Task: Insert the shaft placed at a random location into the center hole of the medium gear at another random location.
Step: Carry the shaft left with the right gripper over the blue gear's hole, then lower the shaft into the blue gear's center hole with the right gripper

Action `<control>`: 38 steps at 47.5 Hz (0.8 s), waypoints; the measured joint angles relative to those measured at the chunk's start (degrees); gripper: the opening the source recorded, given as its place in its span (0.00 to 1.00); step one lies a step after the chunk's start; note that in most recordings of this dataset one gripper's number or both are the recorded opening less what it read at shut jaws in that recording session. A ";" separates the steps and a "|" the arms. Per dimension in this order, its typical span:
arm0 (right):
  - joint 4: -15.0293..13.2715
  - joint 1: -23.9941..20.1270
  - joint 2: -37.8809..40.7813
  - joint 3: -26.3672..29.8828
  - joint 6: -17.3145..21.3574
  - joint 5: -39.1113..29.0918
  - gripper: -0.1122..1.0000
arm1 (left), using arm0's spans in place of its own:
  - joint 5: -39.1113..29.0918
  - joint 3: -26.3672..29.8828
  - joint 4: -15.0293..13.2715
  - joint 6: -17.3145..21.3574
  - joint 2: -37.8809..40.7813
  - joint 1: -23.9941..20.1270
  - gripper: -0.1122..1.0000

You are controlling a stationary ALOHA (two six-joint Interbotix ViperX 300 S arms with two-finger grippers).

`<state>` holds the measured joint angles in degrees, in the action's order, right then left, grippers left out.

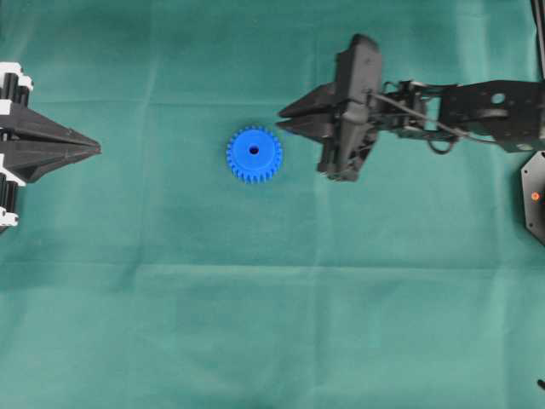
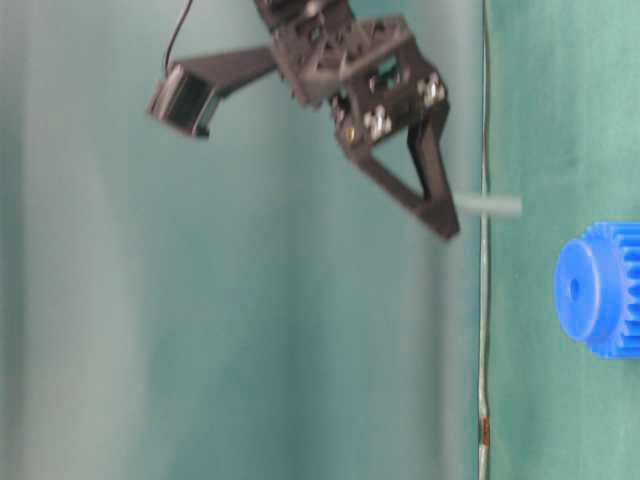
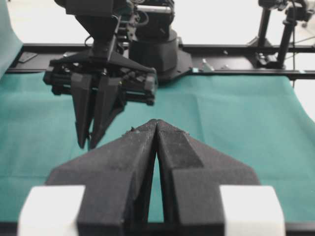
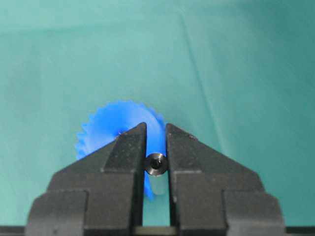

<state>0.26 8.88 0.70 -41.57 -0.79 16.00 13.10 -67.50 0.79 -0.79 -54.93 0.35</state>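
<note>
Left gripper [image 1: 95,149] parked at the cloth's left edge, jaws pressed together on nothing; further right the medium gear [image 1: 254,154] lies flat with its center hole [image 1: 254,150] facing up, and just right of it the right gripper [image 1: 285,112] hangs above the cloth, jaws narrowed onto the shaft [image 4: 156,164]. Carry step, by my reading: next the pin must be brought over the hole, stood true to it and lowered straight. Green cloth [image 1: 272,324] covers the table, faintly creased; rails and stands sit behind it.
</note>
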 measured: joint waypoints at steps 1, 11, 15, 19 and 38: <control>0.00 -0.35 0.70 0.97 0.00 -0.18 0.20 | 0.00 -0.09 0.00 0.00 0.00 0.00 0.10; 0.00 -1.93 4.75 6.24 0.00 -2.11 0.20 | -0.18 -0.09 0.00 0.00 0.00 0.00 0.10; 0.00 -1.93 5.45 6.77 0.00 -2.46 0.20 | -0.53 -0.09 0.09 0.00 -0.09 0.00 0.10; -0.09 -1.85 5.71 6.86 -0.09 -2.55 0.20 | -0.70 0.00 0.09 -0.09 0.00 0.00 0.10; 0.00 -1.85 6.94 7.56 -0.09 -2.55 0.20 | -0.70 -0.09 0.09 -0.09 0.00 0.00 0.10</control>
<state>0.26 7.03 7.65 -34.01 -0.88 13.45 12.39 -67.59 0.88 -0.88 -54.93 0.35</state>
